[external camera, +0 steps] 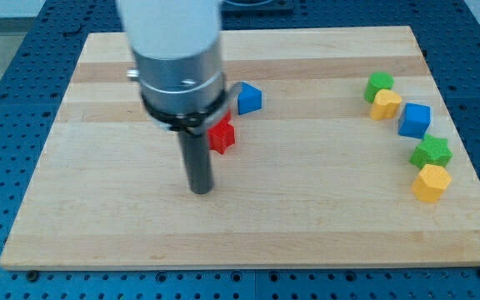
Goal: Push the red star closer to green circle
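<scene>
The red star (222,136) lies left of the board's middle, partly hidden behind the arm. My tip (201,190) rests on the board just below and left of it, a short gap away. The green circle (379,84) sits far off at the view's upper right, touching a yellow block (386,105). A blue triangle-like block (249,99) lies just above and right of the red star.
At the view's right a curved row runs downward: a blue block (415,121), a green star (432,152) and a yellow block (431,182). The wooden board (307,217) lies on a blue perforated table.
</scene>
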Available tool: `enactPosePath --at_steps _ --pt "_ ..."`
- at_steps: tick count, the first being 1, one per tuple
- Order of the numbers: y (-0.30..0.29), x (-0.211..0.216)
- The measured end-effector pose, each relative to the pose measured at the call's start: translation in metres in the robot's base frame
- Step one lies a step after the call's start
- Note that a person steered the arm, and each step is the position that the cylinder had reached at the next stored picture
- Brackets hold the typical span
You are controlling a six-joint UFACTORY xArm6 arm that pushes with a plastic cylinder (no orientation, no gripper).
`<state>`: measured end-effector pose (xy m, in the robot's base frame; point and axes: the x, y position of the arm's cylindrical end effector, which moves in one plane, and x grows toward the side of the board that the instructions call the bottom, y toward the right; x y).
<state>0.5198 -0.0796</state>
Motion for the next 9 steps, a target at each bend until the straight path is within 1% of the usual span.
enactPosePath --at_steps 3,4,6,7,8,9 --pt "0.001 -0.065" --pt "0.024 -0.087" --pt "0.107 -0.137" --pt "0.123 -0.145" --pt "0.106 -0.126" --pt "0.074 -0.099"
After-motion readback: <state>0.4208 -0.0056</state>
